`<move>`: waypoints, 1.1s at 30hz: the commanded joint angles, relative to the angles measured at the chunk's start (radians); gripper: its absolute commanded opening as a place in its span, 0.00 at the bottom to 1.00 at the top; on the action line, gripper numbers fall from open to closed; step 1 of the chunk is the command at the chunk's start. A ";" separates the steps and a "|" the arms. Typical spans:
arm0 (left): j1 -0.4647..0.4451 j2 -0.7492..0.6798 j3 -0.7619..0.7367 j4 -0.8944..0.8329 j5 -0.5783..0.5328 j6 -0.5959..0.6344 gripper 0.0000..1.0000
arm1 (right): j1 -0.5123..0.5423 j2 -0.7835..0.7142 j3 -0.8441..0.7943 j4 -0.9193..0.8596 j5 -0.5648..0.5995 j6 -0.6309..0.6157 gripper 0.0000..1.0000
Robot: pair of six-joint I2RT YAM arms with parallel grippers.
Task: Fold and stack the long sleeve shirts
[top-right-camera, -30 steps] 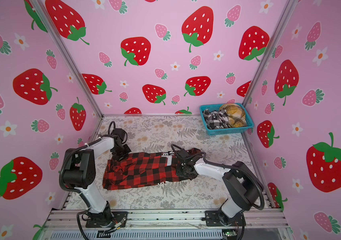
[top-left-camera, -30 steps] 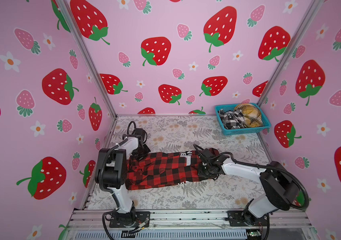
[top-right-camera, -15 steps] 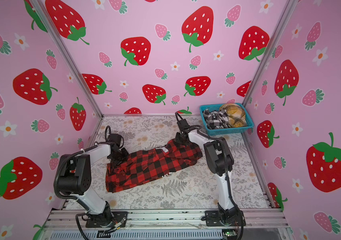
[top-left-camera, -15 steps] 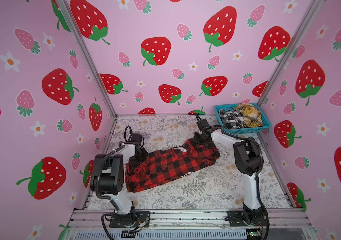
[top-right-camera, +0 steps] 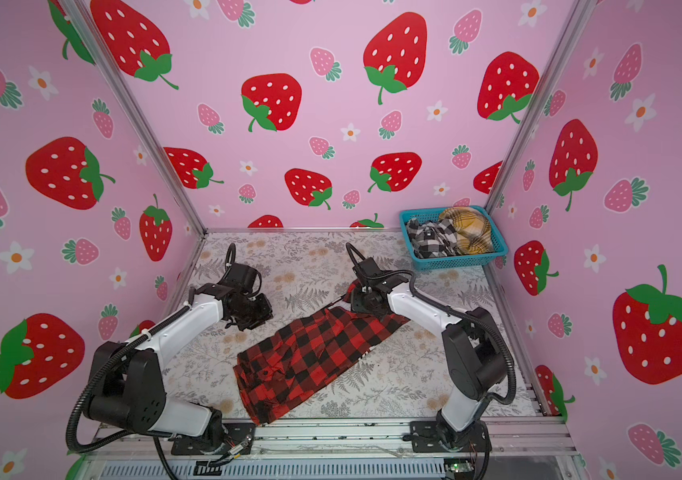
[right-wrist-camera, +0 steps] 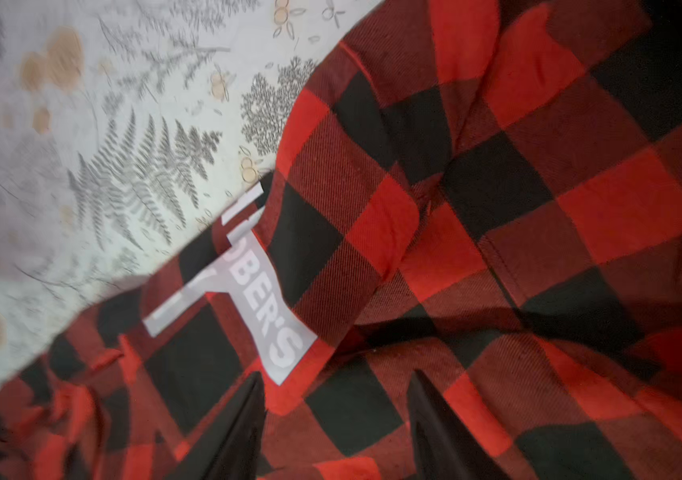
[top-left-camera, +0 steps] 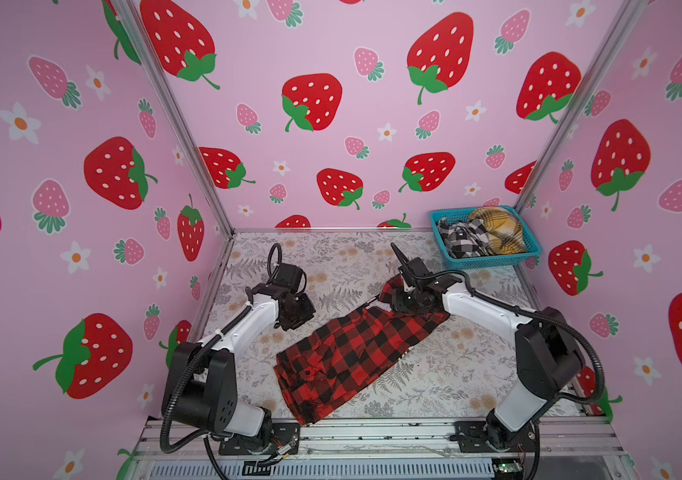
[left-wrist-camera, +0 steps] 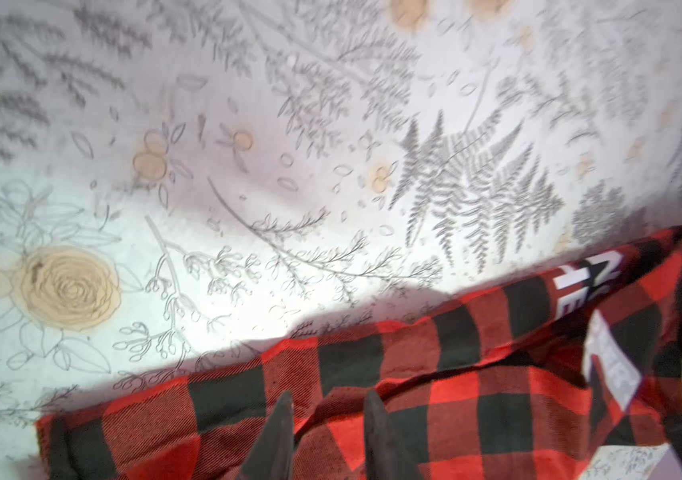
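Red-and-black shirt (top-left-camera: 356, 349) swung diagonal, left pincer (left-wrist-camera: 329, 399) parted, right pincer (right-wrist-camera: 336, 374) parted wider

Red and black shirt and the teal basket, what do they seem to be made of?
Shirt: woven cloth, probably cotton flannel; matte, fine diagonal weave in the right wrist view, soft folds. Basket: likely moulded plastic; teal, stiff open-mesh walls, slight sheen.
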 commanded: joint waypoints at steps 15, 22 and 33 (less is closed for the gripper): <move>-0.107 -0.048 -0.291 0.079 0.103 -0.135 0.10 | 0.039 0.653 0.898 -0.463 0.507 -0.177 0.65; -0.096 -0.017 -0.373 0.140 0.142 -0.175 0.01 | 0.029 0.640 0.834 -0.461 0.540 -0.155 0.39; -0.075 -0.014 -0.411 0.130 0.132 -0.157 0.00 | -0.086 0.395 0.360 -0.146 0.332 -0.091 0.29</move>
